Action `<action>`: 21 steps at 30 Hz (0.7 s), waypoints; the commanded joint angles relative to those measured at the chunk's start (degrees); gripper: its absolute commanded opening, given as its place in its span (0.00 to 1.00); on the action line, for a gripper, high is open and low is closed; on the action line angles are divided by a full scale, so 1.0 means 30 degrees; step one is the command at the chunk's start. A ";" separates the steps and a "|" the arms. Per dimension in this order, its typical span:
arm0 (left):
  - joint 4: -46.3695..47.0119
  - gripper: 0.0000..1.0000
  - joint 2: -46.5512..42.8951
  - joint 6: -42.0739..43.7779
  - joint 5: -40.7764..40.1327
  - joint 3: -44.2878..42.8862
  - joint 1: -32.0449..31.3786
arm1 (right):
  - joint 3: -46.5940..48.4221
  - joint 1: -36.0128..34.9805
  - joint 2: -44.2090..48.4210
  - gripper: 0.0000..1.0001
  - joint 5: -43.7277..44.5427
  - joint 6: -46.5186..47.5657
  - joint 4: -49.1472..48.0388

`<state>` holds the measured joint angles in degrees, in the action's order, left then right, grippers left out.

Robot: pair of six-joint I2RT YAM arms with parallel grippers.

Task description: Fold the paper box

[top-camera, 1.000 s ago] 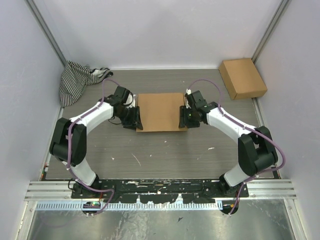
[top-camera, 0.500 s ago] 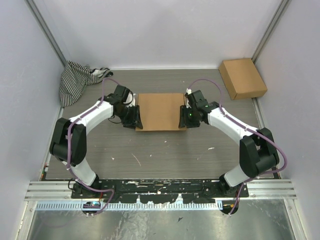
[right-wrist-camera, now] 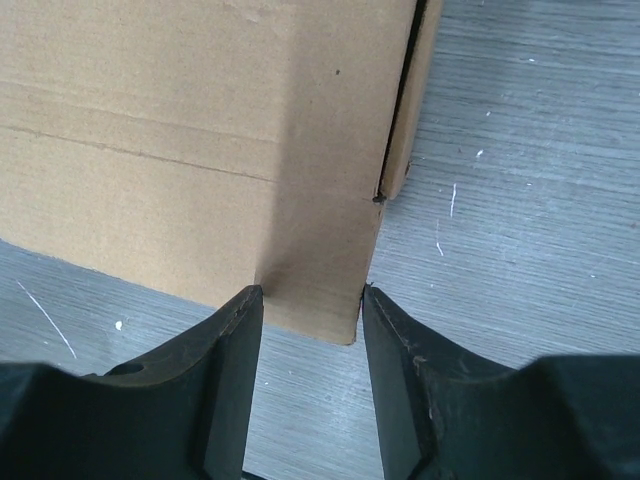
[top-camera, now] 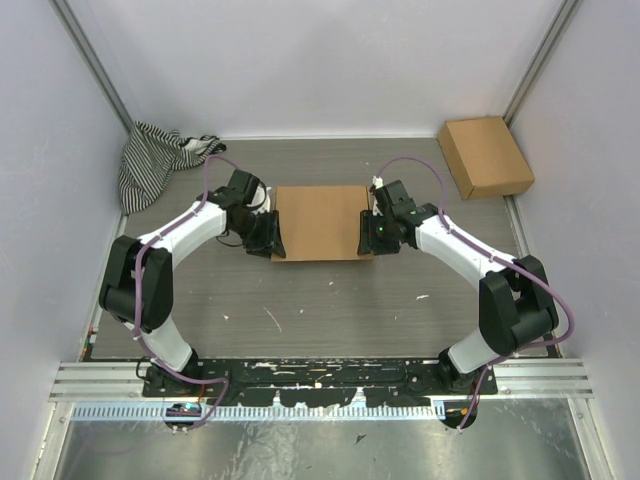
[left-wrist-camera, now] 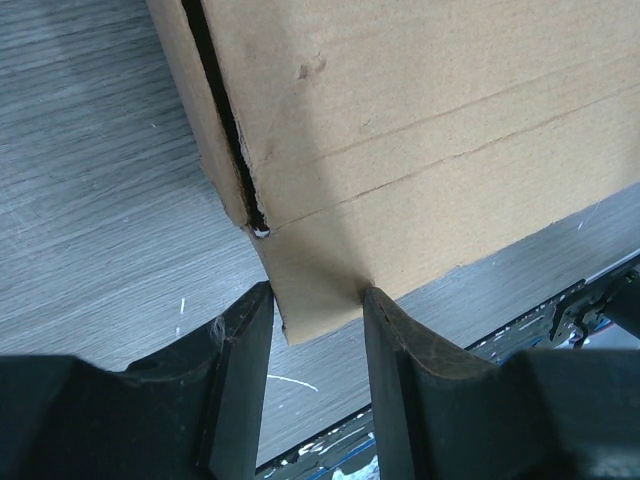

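The paper box (top-camera: 322, 222) lies as a shallow brown rectangle in the middle of the table, its lid down and a front flap along the near side. My left gripper (top-camera: 272, 240) is at its near left corner and my right gripper (top-camera: 368, 238) at its near right corner. In the left wrist view the box (left-wrist-camera: 420, 110) fills the top and my left gripper (left-wrist-camera: 318, 300) is open, its fingertips either side of the flap's corner. In the right wrist view the box (right-wrist-camera: 190, 130) shows likewise and my right gripper (right-wrist-camera: 310, 300) is open around the other flap corner.
A smaller closed brown box (top-camera: 485, 156) sits at the back right by the wall. A striped cloth (top-camera: 160, 160) is bunched at the back left. Walls close in the three far sides, and a metal rail (top-camera: 320, 385) runs along the near edge.
Almost nothing. The right arm and the box's right edge have hardly moved. The left arm has held still.
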<state>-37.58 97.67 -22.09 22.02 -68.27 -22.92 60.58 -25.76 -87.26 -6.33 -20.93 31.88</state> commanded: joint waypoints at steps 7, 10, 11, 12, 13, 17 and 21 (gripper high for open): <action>0.0617 0.47 0.0320 0.0214 0.0577 -0.0278 -0.0007 | -0.0477 -0.0095 -0.0314 0.50 0.0322 0.0492 -0.2326; 0.0661 0.47 0.0469 0.0243 0.0557 -0.0297 -0.0007 | -0.0747 -0.0102 -0.0463 0.50 0.0386 0.0603 -0.2863; 0.0688 0.47 0.0536 0.0243 0.0528 -0.0318 -0.0007 | -0.0850 -0.0106 -0.0493 0.50 0.0407 0.0617 -0.3027; 0.0717 0.47 0.0603 0.0243 0.0513 -0.0302 0.0000 | -0.0958 -0.0114 -0.0526 0.50 0.0450 0.0618 -0.3161; 0.0748 0.47 0.0644 0.0243 0.0497 -0.0297 -0.0007 | -0.1012 -0.0093 -0.0531 0.50 0.0576 0.0619 -0.3270; 0.0750 0.47 0.0677 0.0243 0.0483 -0.0272 -0.0007 | -0.1300 -0.0119 -0.0138 0.49 0.0907 0.0633 -0.3585; 0.0780 0.47 0.0769 0.0272 0.0424 -0.0323 -0.0007 | -0.1502 -0.0099 0.0228 0.50 0.1194 0.0848 -0.4059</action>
<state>-36.80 99.26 -21.65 22.02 -68.27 -22.92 56.23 -25.78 -88.99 -4.27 -19.51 23.94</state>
